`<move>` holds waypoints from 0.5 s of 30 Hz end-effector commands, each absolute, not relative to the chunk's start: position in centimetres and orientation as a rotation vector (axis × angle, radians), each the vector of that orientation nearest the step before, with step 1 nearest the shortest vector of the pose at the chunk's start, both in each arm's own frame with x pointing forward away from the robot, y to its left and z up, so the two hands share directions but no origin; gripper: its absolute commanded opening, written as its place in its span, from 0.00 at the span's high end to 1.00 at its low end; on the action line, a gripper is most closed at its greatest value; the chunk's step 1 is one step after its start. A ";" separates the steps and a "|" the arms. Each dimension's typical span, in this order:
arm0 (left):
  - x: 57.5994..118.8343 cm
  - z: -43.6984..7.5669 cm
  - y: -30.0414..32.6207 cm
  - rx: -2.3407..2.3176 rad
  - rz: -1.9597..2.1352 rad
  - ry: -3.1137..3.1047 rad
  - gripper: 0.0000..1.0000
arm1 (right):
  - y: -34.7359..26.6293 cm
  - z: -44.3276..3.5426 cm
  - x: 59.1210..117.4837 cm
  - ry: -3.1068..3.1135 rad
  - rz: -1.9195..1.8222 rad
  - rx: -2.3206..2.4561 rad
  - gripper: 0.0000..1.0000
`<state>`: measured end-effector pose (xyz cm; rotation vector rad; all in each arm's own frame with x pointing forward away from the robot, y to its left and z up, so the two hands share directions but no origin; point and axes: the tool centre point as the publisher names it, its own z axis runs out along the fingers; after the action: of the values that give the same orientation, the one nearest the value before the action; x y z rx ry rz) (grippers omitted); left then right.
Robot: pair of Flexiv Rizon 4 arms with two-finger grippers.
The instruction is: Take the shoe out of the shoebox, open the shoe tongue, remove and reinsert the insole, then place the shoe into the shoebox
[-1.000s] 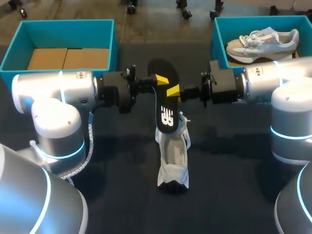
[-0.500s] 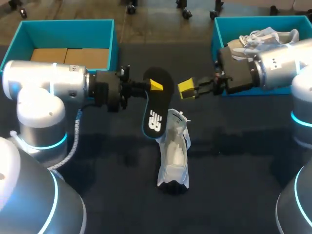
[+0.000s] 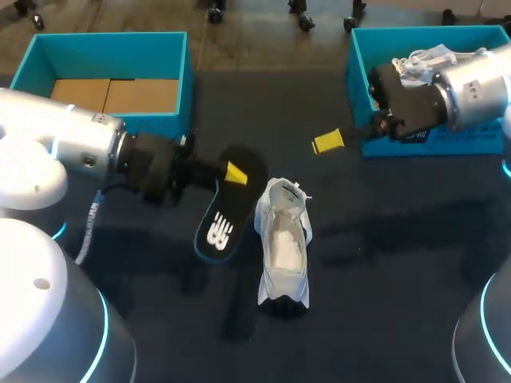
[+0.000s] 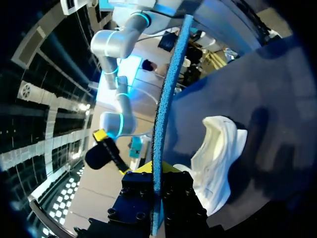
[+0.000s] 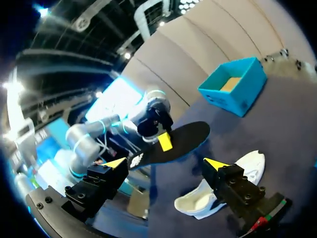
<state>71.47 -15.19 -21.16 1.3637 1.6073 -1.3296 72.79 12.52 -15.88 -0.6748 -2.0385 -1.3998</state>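
A black insole (image 3: 218, 211) hangs tilted just left of the white shoe (image 3: 283, 249), with my left gripper (image 3: 227, 172) shut on its upper end. In the left wrist view the insole (image 4: 166, 94) shows edge-on between the fingers of the left gripper (image 4: 157, 174), and the shoe (image 4: 218, 153) lies beyond. The shoe rests on the dark table with its opening facing up. My right gripper (image 3: 328, 142) is open and holds nothing, near the right shoebox (image 3: 357, 76). Ahead of the right gripper (image 5: 166, 163) are the insole (image 5: 178, 141) and the shoe (image 5: 223, 191).
The right teal shoebox holds a second pale shoe (image 3: 431, 60), partly hidden by my right arm. A left teal box (image 3: 108, 48) with a brown cardboard floor stands at the back left. The left box (image 5: 233, 87) also shows far ahead of the right gripper.
My right gripper let go of the insole, opened and drew back to the right. My left arm carried the insole to the left, beside the shoe.
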 end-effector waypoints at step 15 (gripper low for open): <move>67.3 -22.1 -15.7 1.315 -1.315 1.727 1.00 | 10.1 -14.0 70.2 -2.838 -1.268 -0.104 0.00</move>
<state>69.21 -15.99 -21.56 1.3518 1.7250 -1.3390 70.79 10.57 -15.24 -0.3205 -2.5145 -1.5328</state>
